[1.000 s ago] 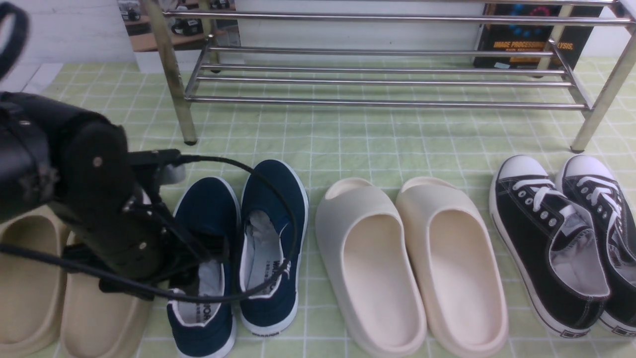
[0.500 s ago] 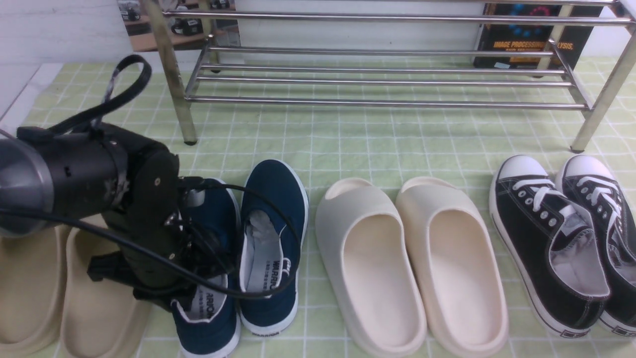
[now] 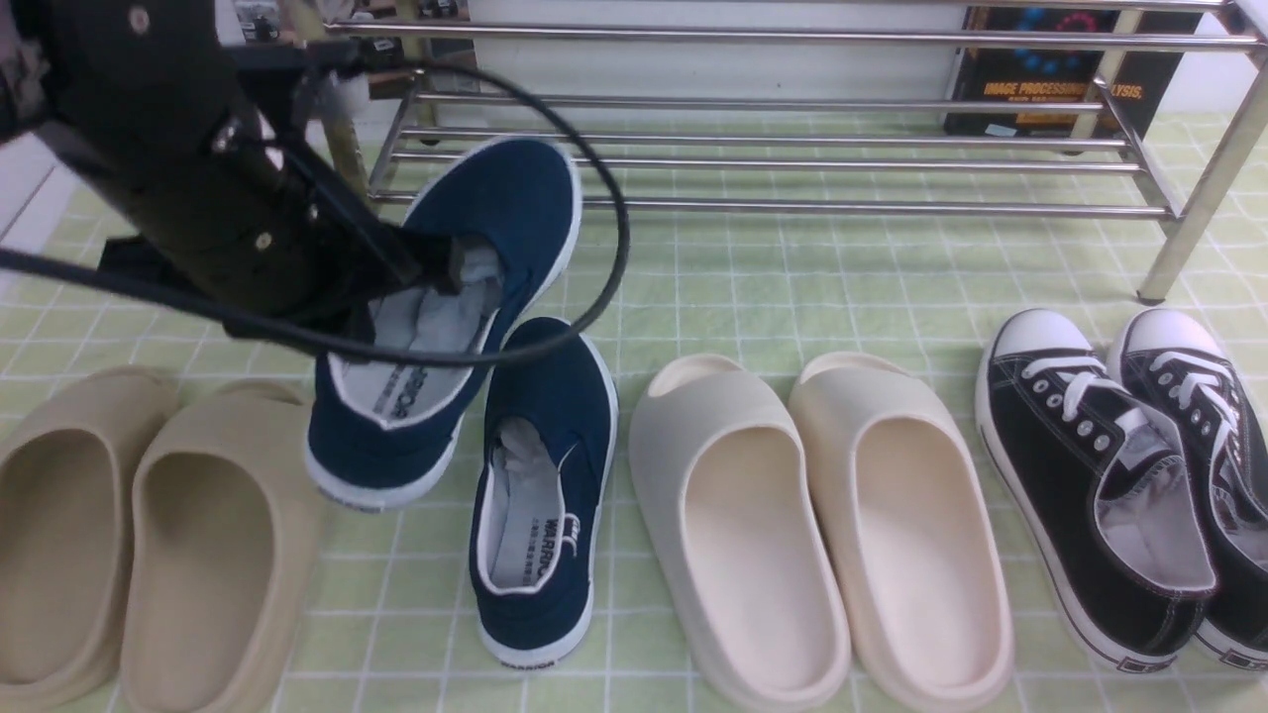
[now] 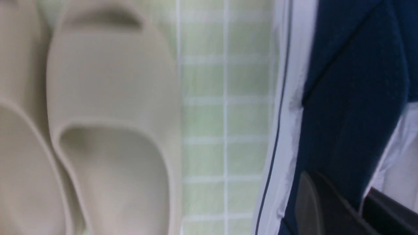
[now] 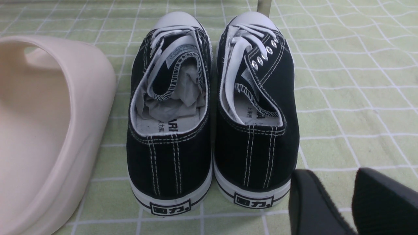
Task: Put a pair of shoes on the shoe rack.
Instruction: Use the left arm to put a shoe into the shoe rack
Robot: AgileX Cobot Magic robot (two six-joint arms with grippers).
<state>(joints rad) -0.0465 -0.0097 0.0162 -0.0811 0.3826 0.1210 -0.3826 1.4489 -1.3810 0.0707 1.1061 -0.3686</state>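
— Holding anything?
— Yes. My left tool (image 3: 448, 269) is clamped on the side wall of one navy slip-on (image 3: 515, 198). It hangs clear of the worktop (image 3: 792, 287), toe toward the shoe rack (image 3: 773, 206), near its left front leg.
— And its mate?
— The second navy slip-on (image 3: 543, 475) lies flat in front of the rack. My right tool (image 5: 338, 174) is spread, gripping nothing.

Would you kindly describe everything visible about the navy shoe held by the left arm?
The held navy shoe is a canvas-looking slip-on with a white rubber sole, pale grey lining and printed insole. It hangs tilted above the green checked cloth, toe pointing toward the shoe rack. The left gripper pinches its side wall, one of the fingers inside the opening.
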